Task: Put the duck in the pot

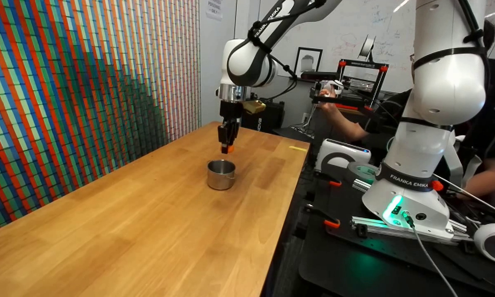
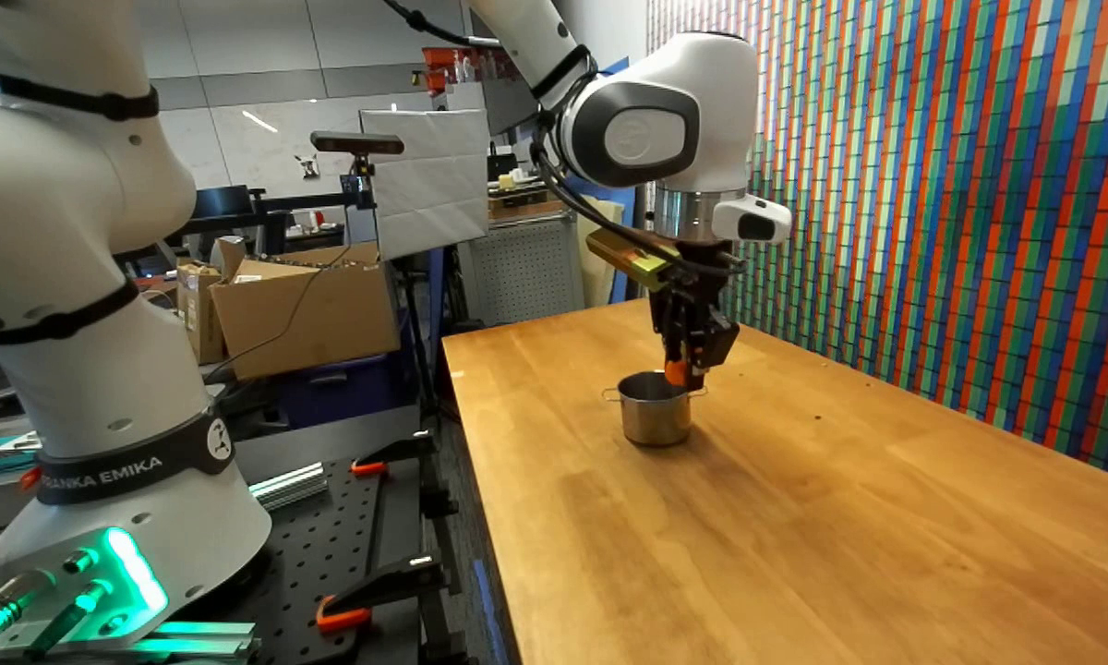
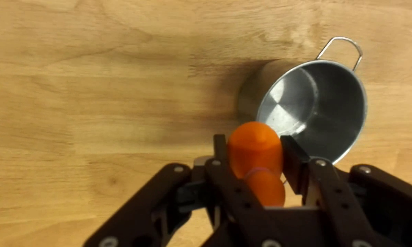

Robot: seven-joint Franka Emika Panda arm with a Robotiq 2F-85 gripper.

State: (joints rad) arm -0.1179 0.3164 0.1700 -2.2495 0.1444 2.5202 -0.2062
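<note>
The duck is a small orange rounded toy point(image 3: 255, 154), held between the two black fingers in the wrist view. It also shows at the fingertips in both exterior views point(image 1: 230, 149) point(image 2: 675, 372). My gripper point(image 3: 253, 144) is shut on the duck and points down above the table. The pot point(image 1: 220, 178) is a small silvery metal cylinder with wire handles, standing upright on the table point(image 2: 656, 416). In the wrist view the pot point(image 3: 343, 103) is up and right of the fingers, its inside bare. The duck overlaps the near part of the pot's rim there, above it.
The wooden table point(image 1: 148, 231) runs along a wall of coloured tiles point(image 2: 942, 203). The robot's base point(image 1: 408, 202) stands beside the table, with orange-tipped clamps point(image 2: 369, 605) near it. A strip of yellow tape point(image 1: 298, 148) lies near the table's edge.
</note>
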